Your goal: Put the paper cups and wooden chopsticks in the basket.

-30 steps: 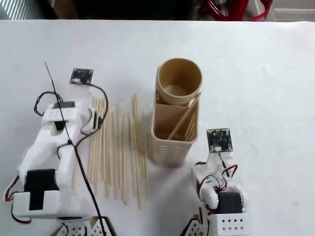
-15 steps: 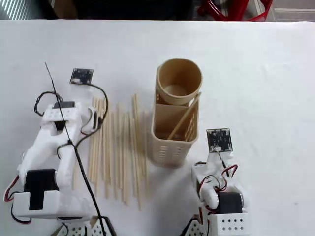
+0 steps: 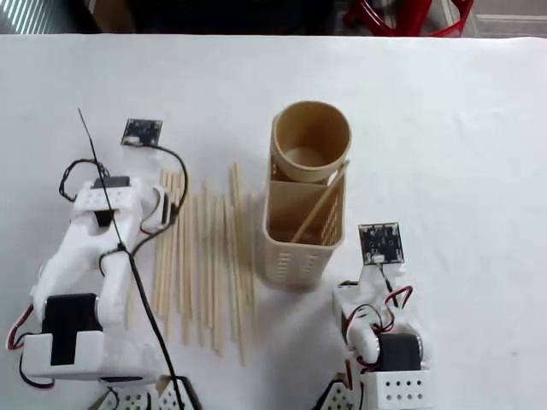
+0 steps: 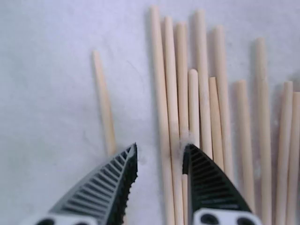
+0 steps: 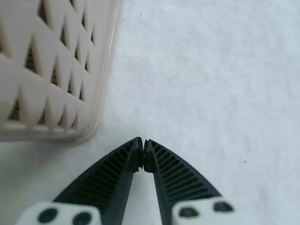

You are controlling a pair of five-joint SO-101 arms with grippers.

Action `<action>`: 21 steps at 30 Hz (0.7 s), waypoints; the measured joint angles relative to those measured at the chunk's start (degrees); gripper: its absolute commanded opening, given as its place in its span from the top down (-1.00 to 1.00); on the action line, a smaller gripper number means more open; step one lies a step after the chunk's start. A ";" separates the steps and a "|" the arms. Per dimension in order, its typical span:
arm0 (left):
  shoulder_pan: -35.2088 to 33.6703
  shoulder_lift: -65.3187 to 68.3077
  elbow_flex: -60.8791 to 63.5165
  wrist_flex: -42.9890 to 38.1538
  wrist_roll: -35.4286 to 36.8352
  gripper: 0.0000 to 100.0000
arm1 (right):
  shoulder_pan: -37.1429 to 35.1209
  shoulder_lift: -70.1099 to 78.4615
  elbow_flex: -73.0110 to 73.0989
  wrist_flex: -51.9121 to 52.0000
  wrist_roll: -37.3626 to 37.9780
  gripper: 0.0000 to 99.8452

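Nothing has moved in the last second: left gripper spread low over loose chopsticks left of centre, right gripper pressed together beside the central basket, paper cup already inside, so the next pickup looks pending.

Bright, even light from above, with soft, short shadows.
In the high view the white table is close to glaring, while the room past its 12 o'clock edge is dark. The basket throws a faint shadow toward 6 o'clock. In the left wrist view the chopsticks cast thin, pale shadows.
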 measured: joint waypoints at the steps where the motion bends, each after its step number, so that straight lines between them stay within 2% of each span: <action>1: 0.00 0.00 0.00 0.00 0.00 0.65 | 0.00 0.00 0.00 0.00 0.00 0.96; 21: 0.00 0.00 0.00 0.00 0.00 0.65 | 0.00 0.00 0.00 0.00 0.00 0.96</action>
